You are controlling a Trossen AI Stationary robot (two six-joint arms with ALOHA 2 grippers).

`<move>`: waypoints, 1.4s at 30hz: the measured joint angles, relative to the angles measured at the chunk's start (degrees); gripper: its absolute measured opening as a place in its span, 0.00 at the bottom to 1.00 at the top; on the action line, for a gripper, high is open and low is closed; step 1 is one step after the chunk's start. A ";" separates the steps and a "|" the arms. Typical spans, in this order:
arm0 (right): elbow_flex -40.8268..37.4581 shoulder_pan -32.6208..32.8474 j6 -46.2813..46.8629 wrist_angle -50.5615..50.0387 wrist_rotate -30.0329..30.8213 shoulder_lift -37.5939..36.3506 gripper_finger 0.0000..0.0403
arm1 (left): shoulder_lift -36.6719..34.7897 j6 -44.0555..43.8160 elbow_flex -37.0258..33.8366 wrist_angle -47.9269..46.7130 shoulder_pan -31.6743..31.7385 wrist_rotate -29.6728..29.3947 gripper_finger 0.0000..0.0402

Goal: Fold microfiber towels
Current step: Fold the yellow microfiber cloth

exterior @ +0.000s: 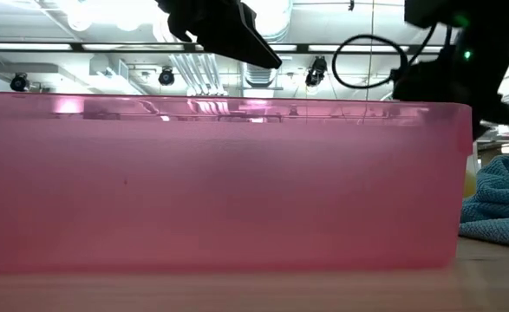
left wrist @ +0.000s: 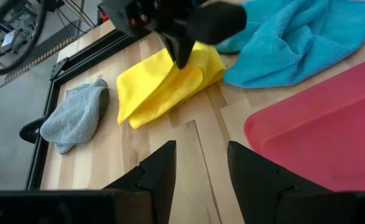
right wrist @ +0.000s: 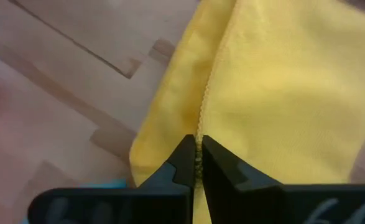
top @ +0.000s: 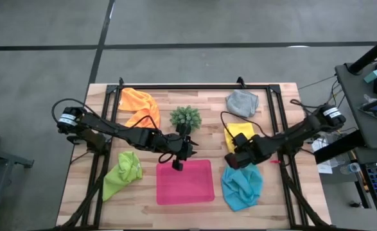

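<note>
A yellow towel (left wrist: 163,84) lies crumpled on the table right of the pink tray (top: 185,181). My right gripper (right wrist: 198,152) is shut on it, pointing steeply down. My left gripper (left wrist: 201,168) hangs open over the tray's far edge (top: 177,163), with nothing between its fingers. A light blue towel (top: 241,186) lies bunched near the yellow one, toward the near edge. The grey towel (top: 241,102) lies at the far right, the orange towel (top: 140,102) at the far left and the lime green towel (top: 124,170) left of the tray. My right gripper pinches the yellow towel's stitched hem (right wrist: 202,118) between its two fingertips (right wrist: 185,155), coming from above and slanting down. Whether it has one layer or several, I cannot tell. The towel still lies on the table, slack and partly doubled over.
A small spiky green plant (top: 185,117) stands just beyond the tray, close to my left gripper. A black frame (top: 194,85) runs along the table's far and side edges. In the low view the tray's wall (exterior: 219,191) fills most of the picture.
</note>
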 joint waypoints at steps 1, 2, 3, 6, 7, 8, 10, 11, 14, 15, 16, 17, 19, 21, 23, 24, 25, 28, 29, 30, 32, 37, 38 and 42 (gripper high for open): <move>0.72 0.27 -0.02 -0.58 -0.76 -0.30 0.03 | 0.00 0.02 0.00 0.00 0.02 0.00 0.32; 1.18 0.57 -0.04 -0.64 -1.72 -0.46 0.03 | 0.00 0.00 0.00 0.00 0.02 0.00 0.32; 1.53 0.75 -0.07 -0.41 -2.67 -0.62 0.03 | 0.00 0.01 0.00 0.00 0.01 0.00 0.32; 1.96 1.74 0.62 1.11 -5.04 0.07 0.03 | 0.00 0.02 0.00 0.00 0.00 0.00 0.32; 1.91 2.06 0.61 1.80 -5.59 0.59 0.03 | 0.00 0.02 0.00 0.01 0.02 0.00 0.32; 1.62 2.37 0.62 2.66 -5.74 1.21 0.03 | 0.00 0.02 0.00 0.00 0.02 0.00 0.32; 0.90 2.61 0.63 4.09 -5.54 2.84 0.03 | 0.00 0.02 0.00 0.00 0.01 0.00 0.32; 0.62 2.63 0.63 5.03 -5.57 3.77 0.03 | 0.00 0.02 0.00 0.00 0.00 0.00 0.32; 0.32 2.57 -0.40 7.08 -7.71 6.74 0.03 | 0.00 0.02 0.00 0.01 0.01 0.00 0.32; 0.30 2.52 -0.87 7.64 -8.91 7.59 0.03 | 0.00 0.02 0.00 0.00 0.01 0.00 0.32; 0.30 2.54 -1.39 7.82 -9.91 8.31 0.03 | 0.00 0.02 0.00 0.00 0.01 0.00 0.32; 0.30 2.55 -1.50 7.74 -10.45 8.86 0.04 | 0.00 0.02 0.00 0.02 0.00 0.01 0.32; 0.30 2.59 -1.53 7.62 -11.41 9.60 0.06 | 0.00 0.02 0.00 0.05 0.01 0.00 0.32; 0.30 2.59 -1.48 7.38 -11.61 9.81 0.10 | 0.00 0.02 0.00 0.21 0.01 0.00 0.32; 0.28 2.57 -1.51 7.32 -11.70 9.38 0.16 | 0.00 0.02 0.00 0.69 0.01 0.00 0.32; 0.28 2.57 -1.51 7.32 -11.72 9.02 0.19 | 0.00 0.04 0.00 0.98 0.00 0.00 0.32; 0.28 2.57 -1.53 7.06 -11.75 8.49 0.22 | 0.00 0.08 0.00 1.16 0.02 0.00 0.32; 0.76 2.57 -1.91 6.13 -11.76 6.38 0.32 | 0.00 0.26 0.00 1.13 0.02 0.00 0.32; 1.04 2.57 -1.91 5.72 -11.74 5.43 0.35 | 0.00 0.26 0.00 1.09 0.02 0.00 0.32; 1.26 2.57 -1.92 5.25 -11.54 4.39 0.38 | 0.00 0.26 0.00 1.11 0.02 0.00 0.32; 1.40 2.57 -2.13 4.27 -10.91 2.22 0.43 | 0.00 0.26 0.00 1.11 0.02 0.00 0.32; 1.18 2.59 -3.55 3.63 -6.69 -2.63 0.47 | 0.00 0.26 0.00 1.16 0.02 0.00 0.32; 1.16 2.59 -4.11 3.45 -6.39 -3.27 0.46 | 0.00 0.26 0.00 1.16 0.02 0.01 0.32; 1.11 2.56 -6.24 2.43 -3.48 -4.93 0.41 | 0.00 0.28 0.00 1.27 0.02 0.00 0.32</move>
